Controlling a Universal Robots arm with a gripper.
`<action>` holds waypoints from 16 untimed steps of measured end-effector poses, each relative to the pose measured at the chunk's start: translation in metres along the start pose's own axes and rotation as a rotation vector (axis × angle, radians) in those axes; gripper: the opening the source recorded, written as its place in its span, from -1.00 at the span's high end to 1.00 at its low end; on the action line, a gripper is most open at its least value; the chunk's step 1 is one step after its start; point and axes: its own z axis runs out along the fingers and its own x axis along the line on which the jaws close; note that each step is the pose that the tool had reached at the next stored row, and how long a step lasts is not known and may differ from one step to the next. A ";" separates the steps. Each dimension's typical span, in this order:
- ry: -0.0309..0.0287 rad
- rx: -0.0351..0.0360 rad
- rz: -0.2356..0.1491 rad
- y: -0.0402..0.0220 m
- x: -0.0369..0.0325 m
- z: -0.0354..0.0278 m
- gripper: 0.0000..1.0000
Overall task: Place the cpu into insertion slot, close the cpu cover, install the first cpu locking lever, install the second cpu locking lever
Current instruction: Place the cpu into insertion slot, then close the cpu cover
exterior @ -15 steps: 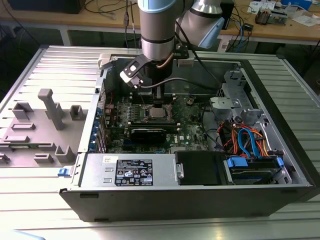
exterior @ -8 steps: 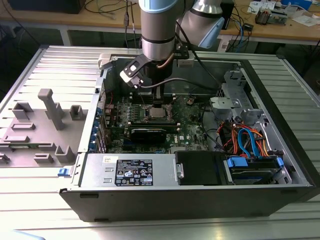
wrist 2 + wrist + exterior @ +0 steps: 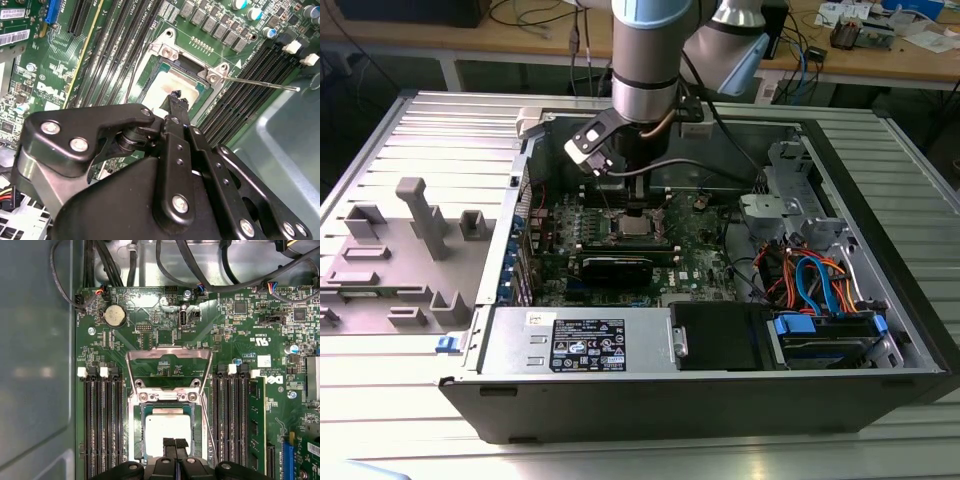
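The black gripper (image 3: pixel 175 440), fingers shut together on nothing, hangs right over the dull silver-grey square cpu (image 3: pixel 167 422). The cpu is seated in the dark-rimmed insertion slot (image 3: pixel 142 440), and the thin metal-frame cpu cover (image 3: pixel 167 354) is open.

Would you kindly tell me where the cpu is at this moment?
In the first wrist view the cpu lies in the insertion slot, between the two banks of memory slots, right beneath the gripper.

Grey fixture rack (image 3: pixel 415 240) beside open computer case (image 3: pixel 720 400), coin battery (image 3: pixel 114 316) inside.
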 end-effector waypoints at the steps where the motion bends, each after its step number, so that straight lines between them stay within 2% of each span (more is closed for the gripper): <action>1: -0.0001 0.0070 0.000 0.0011 0.0000 0.0002 0.79; 2: -0.0002 0.0140 0.000 0.0022 0.0000 0.0005 0.79; 4: -0.0002 0.0214 0.000 0.0033 0.0000 0.0007 0.79; 14: -0.0004 0.0421 0.000 0.0065 0.0001 0.0014 0.79; 16: -0.0005 0.0486 0.000 0.0075 0.0001 0.0017 0.79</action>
